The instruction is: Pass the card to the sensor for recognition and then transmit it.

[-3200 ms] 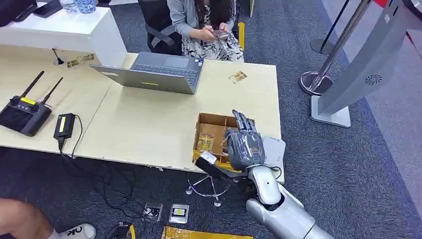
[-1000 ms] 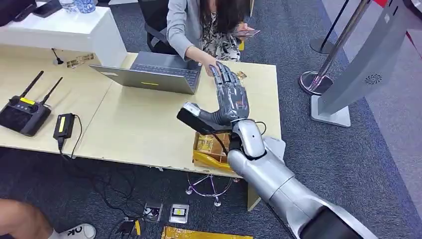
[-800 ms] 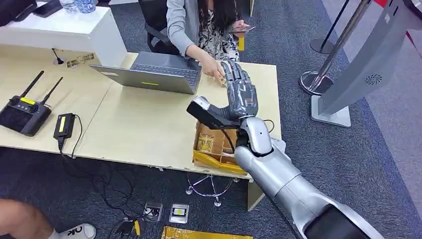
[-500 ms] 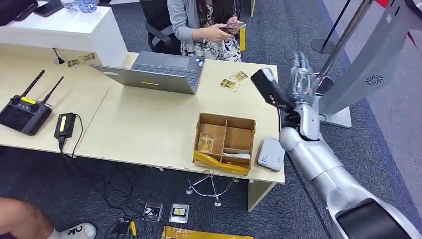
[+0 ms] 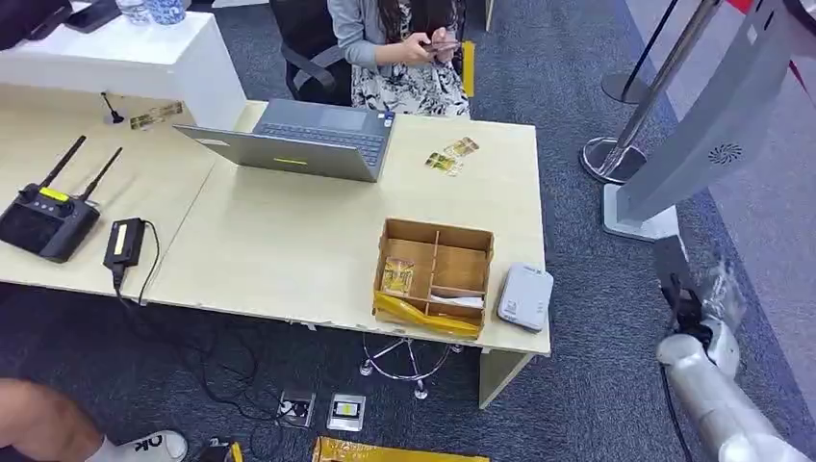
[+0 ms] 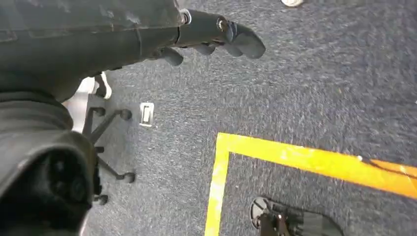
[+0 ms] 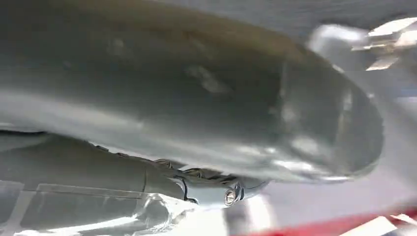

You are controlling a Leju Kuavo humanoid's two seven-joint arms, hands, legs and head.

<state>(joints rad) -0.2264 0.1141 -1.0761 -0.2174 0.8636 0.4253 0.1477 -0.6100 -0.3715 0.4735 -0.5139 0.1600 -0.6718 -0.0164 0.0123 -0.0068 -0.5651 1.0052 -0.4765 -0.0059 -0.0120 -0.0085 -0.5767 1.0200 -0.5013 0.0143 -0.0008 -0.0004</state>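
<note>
Right hand (image 5: 714,294) low beside the desk (image 5: 289,241), off its right end over the carpet, blurred; the wrist view is smeared grey, so whether it holds anything I cannot tell, though nothing card-like shows in it. Left hand (image 6: 216,37) hangs over the floor, fingers curled loosely with gaps between them, nothing in them. Nearest the right hand on the desk corner sits the white sensor (image 5: 524,296), just beside the cardboard box (image 5: 435,274). Box has compartments; one card (image 5: 397,276) lies in its left compartment, pale items in the near right one. Further off, two cards (image 5: 452,156) lie flat on the far desk edge, in front of a seated person (image 5: 404,48) who looks at a phone. Laptop (image 5: 298,140) left of those. Judgement: the far cards look delivered, so a pass seems finished and the arm lowered; at least one card in the box is left to scan and hand over.
</note>
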